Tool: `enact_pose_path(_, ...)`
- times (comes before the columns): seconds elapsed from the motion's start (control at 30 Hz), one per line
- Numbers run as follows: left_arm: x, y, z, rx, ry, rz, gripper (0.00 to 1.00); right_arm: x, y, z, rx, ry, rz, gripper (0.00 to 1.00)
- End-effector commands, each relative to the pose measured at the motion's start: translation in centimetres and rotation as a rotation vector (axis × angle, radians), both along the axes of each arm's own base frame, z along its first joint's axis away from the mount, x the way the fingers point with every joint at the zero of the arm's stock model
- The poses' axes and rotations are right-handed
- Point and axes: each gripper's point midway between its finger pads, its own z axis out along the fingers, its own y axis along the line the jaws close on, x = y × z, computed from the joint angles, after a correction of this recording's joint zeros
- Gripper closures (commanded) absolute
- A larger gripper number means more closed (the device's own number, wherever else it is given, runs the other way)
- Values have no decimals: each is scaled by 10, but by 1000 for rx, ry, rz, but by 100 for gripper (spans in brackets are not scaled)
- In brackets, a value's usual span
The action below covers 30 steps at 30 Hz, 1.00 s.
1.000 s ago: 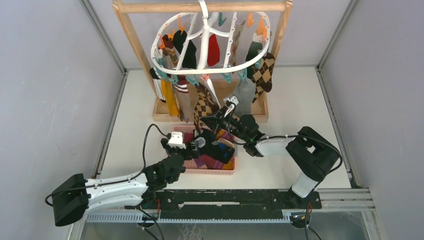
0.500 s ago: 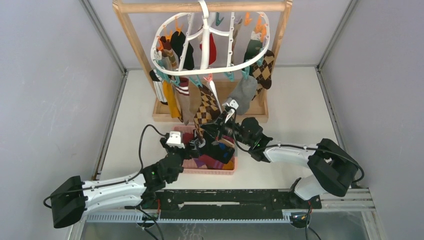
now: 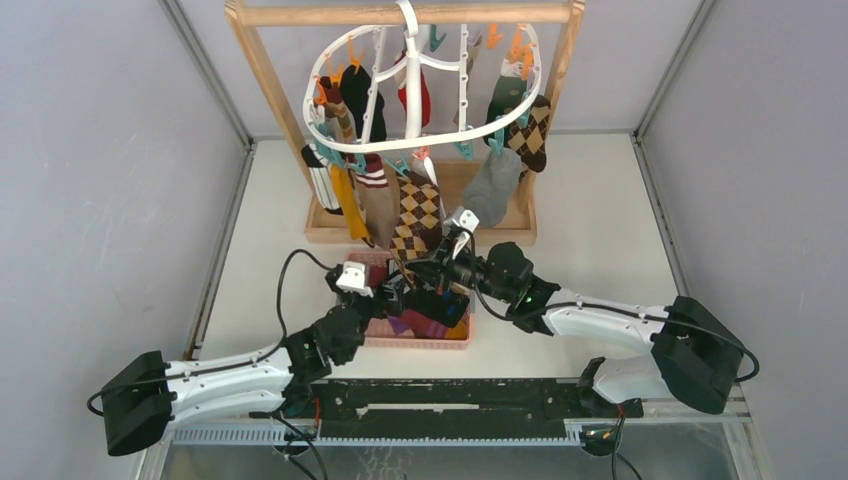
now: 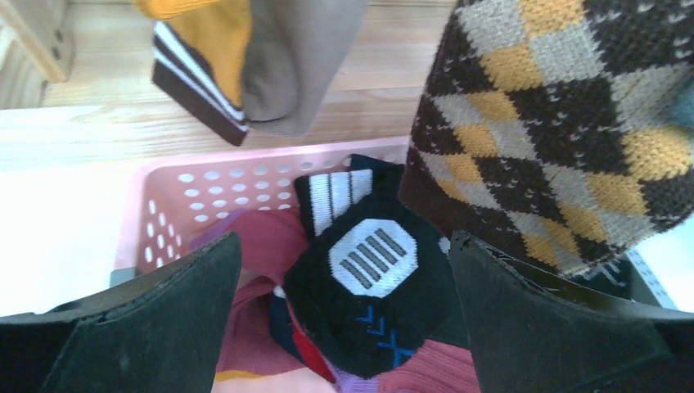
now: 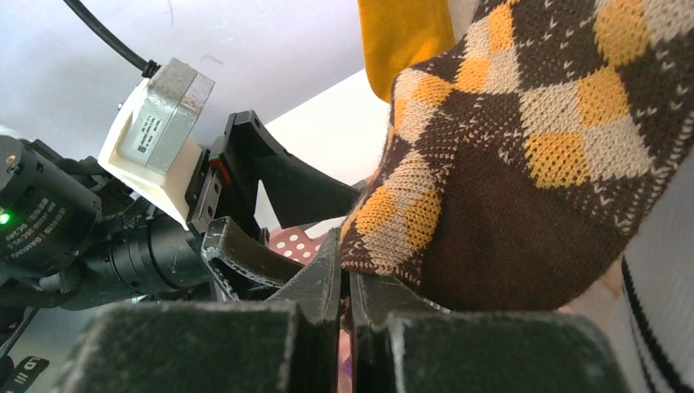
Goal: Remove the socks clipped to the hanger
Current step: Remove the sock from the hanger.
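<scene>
Between the right fingers (image 5: 323, 282), an argyle sock (image 5: 524, 164) is pinched.

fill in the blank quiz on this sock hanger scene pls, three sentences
1. The right gripper is shut on the ____ of the brown argyle sock.
2. The left gripper hangs open above the ____ basket.
3. The white hanger hooks onto a ____ frame.

Missing words: toe; pink; wooden

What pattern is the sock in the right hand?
Argyle sock: brown, mustard, beige diamonds; clearest from right wrist.
</scene>
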Motion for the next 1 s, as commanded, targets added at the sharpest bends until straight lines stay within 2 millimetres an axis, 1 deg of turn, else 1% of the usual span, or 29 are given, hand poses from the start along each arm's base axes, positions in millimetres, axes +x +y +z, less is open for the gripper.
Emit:
enact_pose_path(0.0, -7, -21, 12, -44, -57, -133, 0, -4, -10, 20, 13, -66, -17, 95)
enact_pose_path(0.1, -10, -31, 17, -47, -79, -192, 0, -7, -15, 23, 15, -72, -19, 95)
enact_pose_path(0.2, -10, -38, 18, -28, -87, -220, 0, -11, -19, 27, 17, -77, -14, 95)
enact_pose_path(0.4, -13, -51, 21, -31, -111, -288, 0, -17, -21, 30, 17, -79, 3, 95)
enact_pose_path(0.57, -21, -59, 23, -41, -125, -358, 0, -13, -21, 30, 15, -81, -7, 94)
enact_pose_path(0.73, -30, -70, 25, -44, -133, -438, 0, -12, -17, 32, 19, -83, 1, 94)
enact_pose_path(0.87, -32, -73, 24, -39, -132, -462, 0, -11, -12, 31, 15, -78, 8, 94)
enact_pose_path(0.97, -30, -71, 24, -37, -134, -445, 0, -13, -10, 29, 11, -74, 17, 94)
